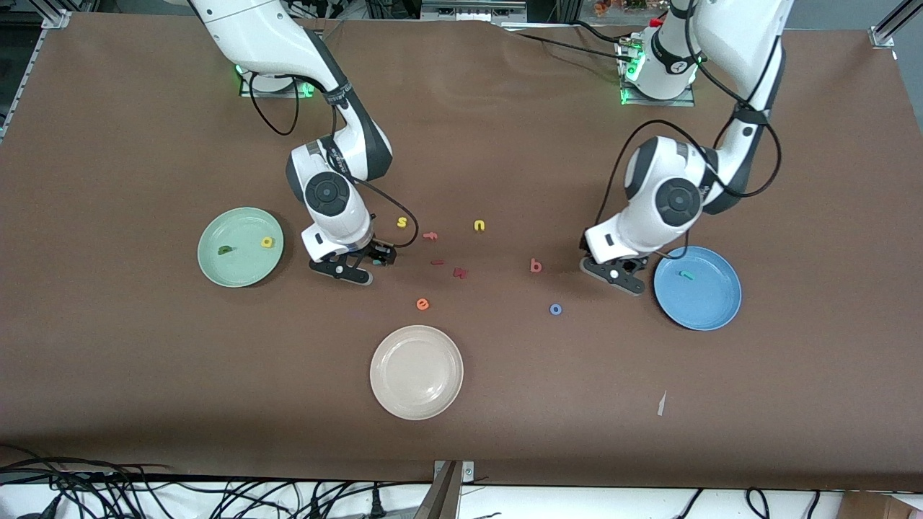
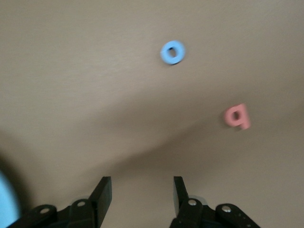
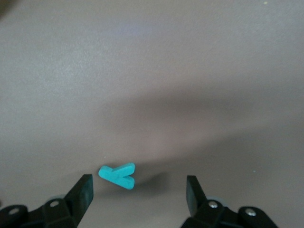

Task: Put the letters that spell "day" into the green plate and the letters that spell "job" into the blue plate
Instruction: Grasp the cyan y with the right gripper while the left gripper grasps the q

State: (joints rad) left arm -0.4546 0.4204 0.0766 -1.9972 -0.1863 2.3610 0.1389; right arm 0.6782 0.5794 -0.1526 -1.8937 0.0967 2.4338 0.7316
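We count 3 letters placed: d (image 1: 225, 250) and a (image 1: 267, 242) on the green plate (image 1: 216, 270), j (image 1: 686, 274) on the blue plate (image 1: 714, 310). Our right gripper (image 3: 137, 194) gapes empty over the y (image 3: 118, 175); our left gripper (image 2: 141, 192), half-open and empty, hangs beside the blue plate, b (image 1: 535, 265) and o (image 1: 555, 309) waiting on the counter (image 1: 144, 375).

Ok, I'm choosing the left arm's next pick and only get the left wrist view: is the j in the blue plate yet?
Observer: Yes, the teal j lies in the blue plate; the left gripper is over the table beside it.
Operator: And the green plate?
Observer: The green plate holds the dark green d and the yellow a.
Operator: The y?
Observer: The cyan y lies on the table under the open right gripper.
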